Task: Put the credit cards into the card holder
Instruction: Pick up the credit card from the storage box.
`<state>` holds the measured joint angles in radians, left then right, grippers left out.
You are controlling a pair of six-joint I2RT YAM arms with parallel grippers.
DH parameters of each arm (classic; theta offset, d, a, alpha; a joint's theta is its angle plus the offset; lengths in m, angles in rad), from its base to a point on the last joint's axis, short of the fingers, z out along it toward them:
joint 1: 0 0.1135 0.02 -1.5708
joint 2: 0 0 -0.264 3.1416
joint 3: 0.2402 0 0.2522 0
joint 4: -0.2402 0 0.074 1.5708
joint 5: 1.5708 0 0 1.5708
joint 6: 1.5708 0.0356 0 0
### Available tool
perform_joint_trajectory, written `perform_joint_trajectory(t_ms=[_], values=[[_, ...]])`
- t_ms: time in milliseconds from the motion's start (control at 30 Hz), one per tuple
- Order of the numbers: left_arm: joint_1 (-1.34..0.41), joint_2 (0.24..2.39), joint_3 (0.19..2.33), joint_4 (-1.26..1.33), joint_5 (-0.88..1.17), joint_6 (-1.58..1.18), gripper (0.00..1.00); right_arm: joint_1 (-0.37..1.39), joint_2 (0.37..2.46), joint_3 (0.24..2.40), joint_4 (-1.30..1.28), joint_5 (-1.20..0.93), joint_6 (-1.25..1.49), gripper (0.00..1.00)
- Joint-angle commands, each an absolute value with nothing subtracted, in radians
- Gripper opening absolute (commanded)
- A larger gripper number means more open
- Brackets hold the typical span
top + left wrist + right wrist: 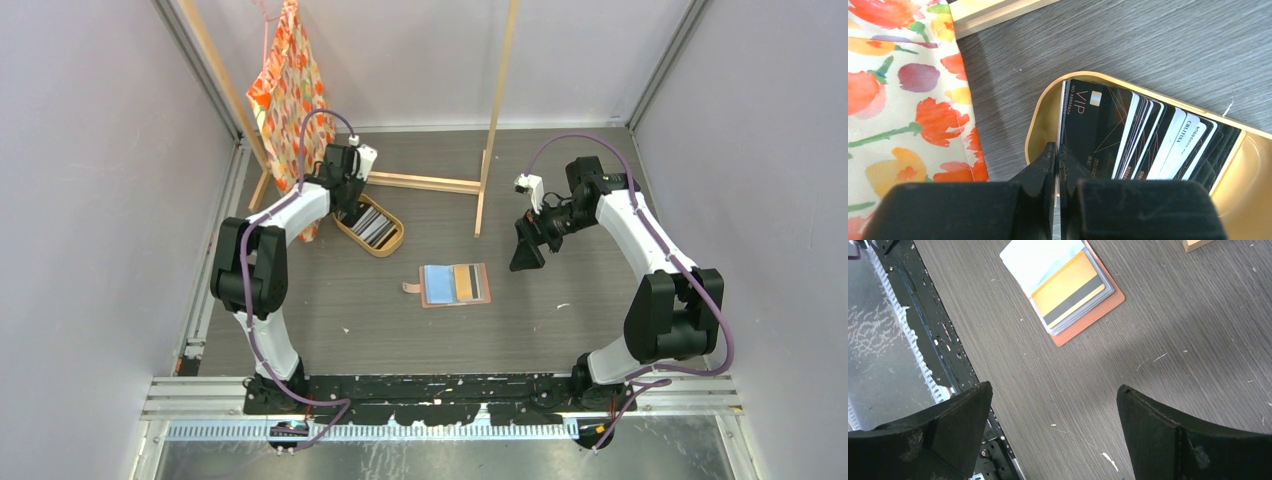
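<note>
Pinching an end credit card (1063, 115), left fingers (1040, 170) beside floral cloth (898, 100); right fingers (963, 415) spread.

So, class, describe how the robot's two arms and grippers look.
The left arm and right arm have white links, black joints and a purple cable looping along each. The left gripper and right gripper have matte black, wedge-shaped fingers.

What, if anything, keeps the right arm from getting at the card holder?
Probably nothing, so yes: the right gripper hangs open just beside the card holder, which lies open on bare table with nothing between them.
</note>
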<state>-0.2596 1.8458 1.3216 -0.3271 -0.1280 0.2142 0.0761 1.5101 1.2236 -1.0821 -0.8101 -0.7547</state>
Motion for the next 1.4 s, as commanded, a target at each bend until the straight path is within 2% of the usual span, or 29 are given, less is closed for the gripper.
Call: perform_joint_trajectory(t_ms=[0,133,400,533,667,833,1000,1067,1233,1367], values=[[-0.254,1.797,1.348,-0.324,-0.118,0.206,0.04,0.072,1.505,1.257,-1.092,-0.831,-0.77,0.98],[-0.258,1.713,1.301,-0.267,-0.108,0.201,0.0,0.072,1.503,1.258,-1.091,-0.835,-0.77,0.98],[-0.272,1.639,1.219,-0.188,-0.089,0.191,0.0,0.073,1.506,1.253,-1.088,-0.856,-0.765,0.98],[-0.281,1.57,1.155,-0.108,-0.025,0.15,0.0,0.088,1.507,1.236,-1.005,-0.913,-0.669,0.98],[-0.281,1.503,1.077,0.005,0.052,0.091,0.0,0.192,1.507,1.254,-0.741,-0.903,-0.369,0.98],[-0.271,1.422,0.941,0.156,0.145,-0.01,0.0,0.34,1.681,1.415,-0.443,-0.874,0.046,0.98],[-0.245,1.342,0.782,0.353,0.179,-0.123,0.0,0.417,1.863,1.447,0.049,-0.819,0.559,0.97],[-0.245,1.324,0.741,0.404,0.169,-0.128,0.0,0.443,1.932,1.469,0.16,-0.808,0.675,0.95],[-0.238,1.316,0.7,0.432,0.127,-0.14,0.0,0.539,2.035,1.691,-0.089,-0.717,0.561,0.97],[-0.21,1.312,0.666,0.486,0.114,-0.187,0.0,0.564,2.133,1.815,-0.074,-0.68,0.659,0.99]])
